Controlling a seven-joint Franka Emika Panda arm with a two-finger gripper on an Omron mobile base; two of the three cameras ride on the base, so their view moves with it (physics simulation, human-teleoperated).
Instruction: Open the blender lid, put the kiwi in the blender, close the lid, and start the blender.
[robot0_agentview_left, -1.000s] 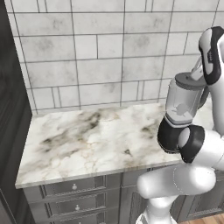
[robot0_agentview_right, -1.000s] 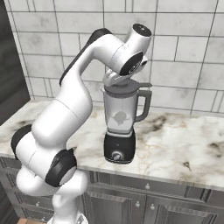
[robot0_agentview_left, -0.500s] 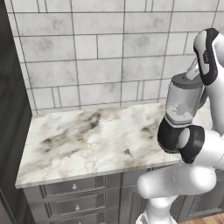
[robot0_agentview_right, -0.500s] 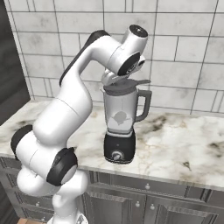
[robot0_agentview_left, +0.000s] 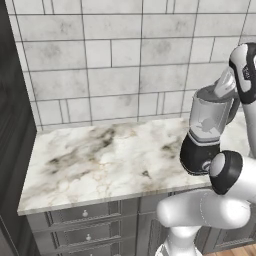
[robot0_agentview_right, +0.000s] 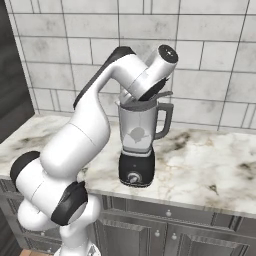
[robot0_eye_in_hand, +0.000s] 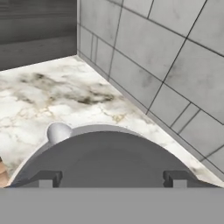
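**A:** Start at the left of the left base view. What do you see there?

**B:** Bare marbled counter (robot0_agentview_left: 100, 155) under the tiled wall (robot0_agentview_left: 115, 65). The blender (robot0_agentview_left: 206, 127) stands at the right edge of the frame. You have parked the base close to it, so the arm can reach over the jar from above.

**A:** And in the right base view?

**B:** The blender sits at the centre, its black base and round knob facing you and the jar handle on the right. The hand tips down onto the jar mouth, which suits putting the lid back on.

**A:** Where is the blender lid?

**B:** Low in the hand view. The blender lid (robot0_eye_in_hand: 109, 153) is a smooth dark grey dome, with a pale rounded bump at its upper left. In the right base view it looks tilted on the jar top, not seated flat.

**A:** What about the gripper?

**B:** The gripper (robot0_eye_in_hand: 110, 178) has its two tips wide apart, one at each side of the dome. You cannot tell whether they pinch the lid or only straddle it.

**A:** The kiwi?

**B:** A brown sliver (robot0_eye_in_hand: 1, 173) at the lower left edge is the wooden floor, not the kiwi.
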